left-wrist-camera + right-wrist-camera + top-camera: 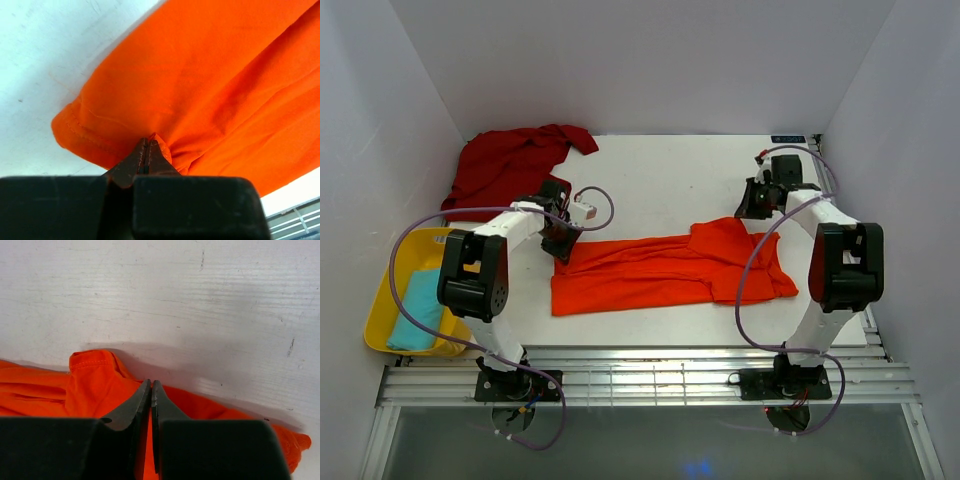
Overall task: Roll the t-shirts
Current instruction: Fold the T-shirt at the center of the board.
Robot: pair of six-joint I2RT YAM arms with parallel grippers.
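The bright orange t-shirt (650,270) lies folded in a long band across the middle of the table. My left gripper (560,243) is at the shirt's far left corner. In the left wrist view it (146,140) is shut on a puckered pinch of the orange cloth (210,75). My right gripper (748,212) is at the shirt's far right edge near a sleeve. In the right wrist view it (151,382) is shut, with orange cloth (95,385) showing between its fingers. The dark red t-shirt (510,165) lies crumpled at the back left.
A yellow plastic tray (380,310) sits at the left edge of the table and holds a folded teal cloth (417,310). White walls close in the table at the back and on both sides. Purple cables loop from both arms.
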